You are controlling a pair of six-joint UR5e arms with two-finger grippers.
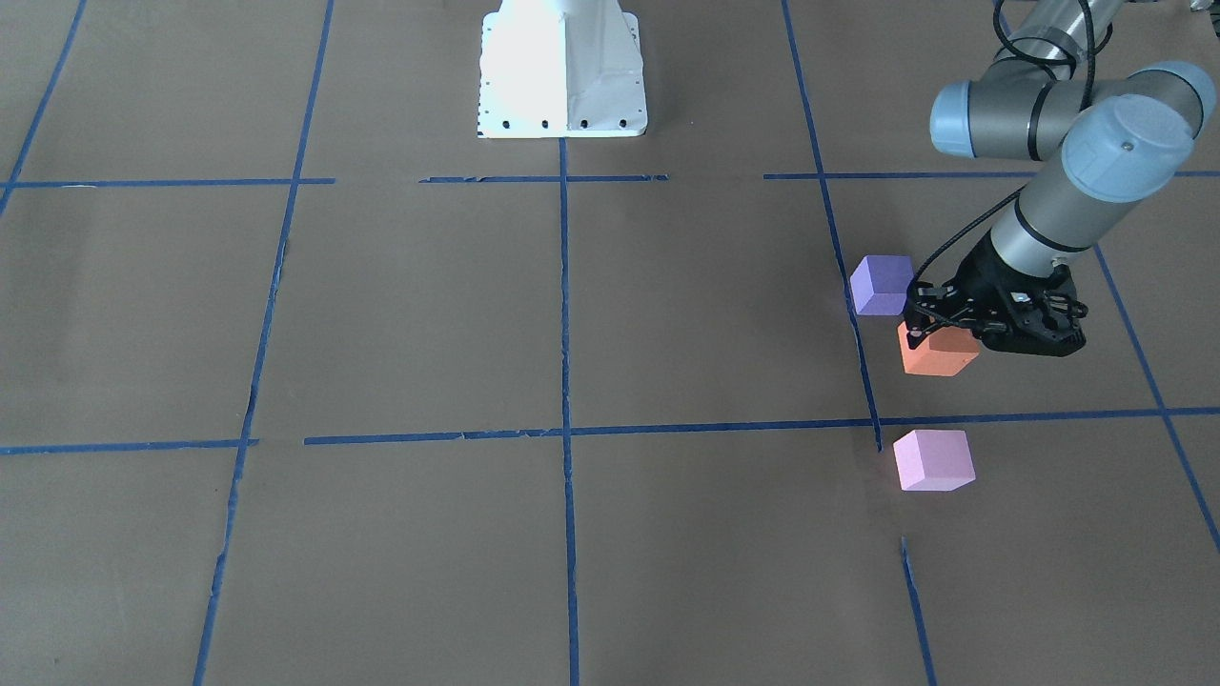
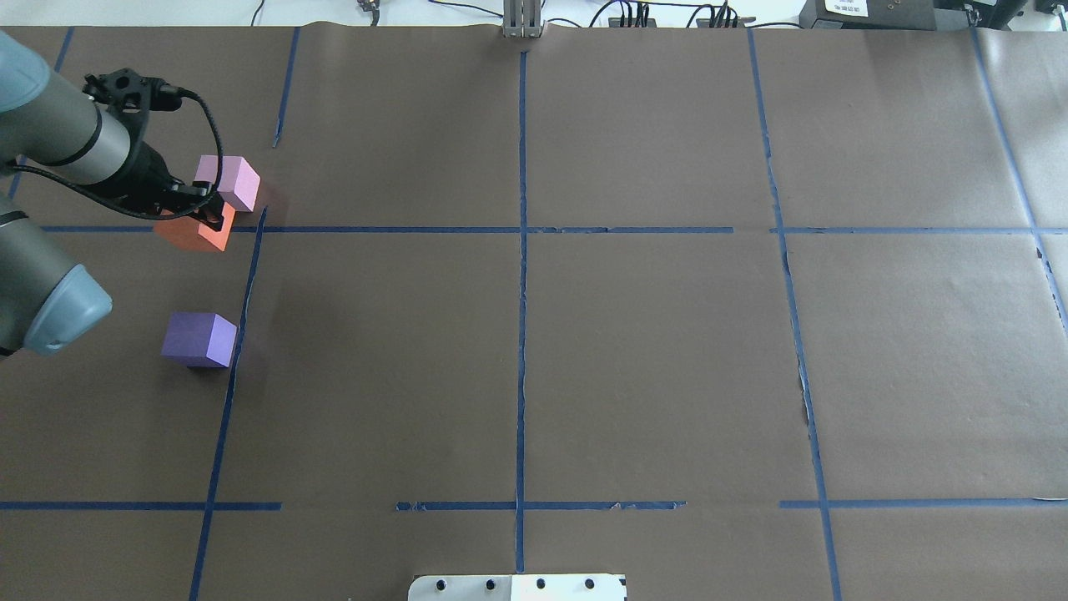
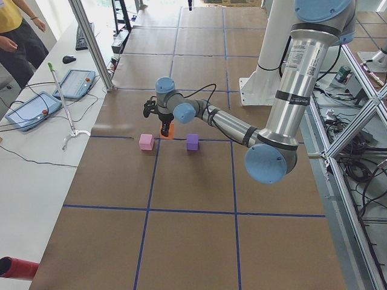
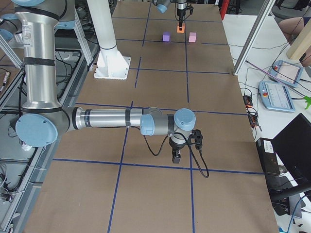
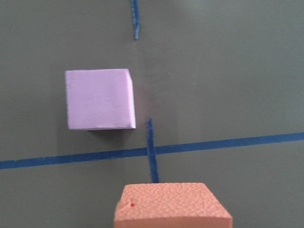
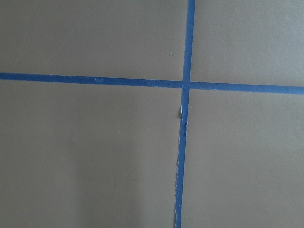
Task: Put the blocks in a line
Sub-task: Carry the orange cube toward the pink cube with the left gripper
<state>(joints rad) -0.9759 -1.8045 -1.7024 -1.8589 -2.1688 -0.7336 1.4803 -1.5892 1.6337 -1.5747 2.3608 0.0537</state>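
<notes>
here the left gripper (image 1: 934, 322) clamps the small orange foam cube (image 1: 939, 357), seemingly raised, between the dark violet foam cube (image 1: 882, 284) and the pale pink foam cube (image 1: 934, 460); whether the right gripper (image 4: 177, 156) is parted, i cannot tell.

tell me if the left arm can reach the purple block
Probably yes: the purple block sits close beside the left tool, nothing between them. But the tool seems shut on the orange block.
</notes>
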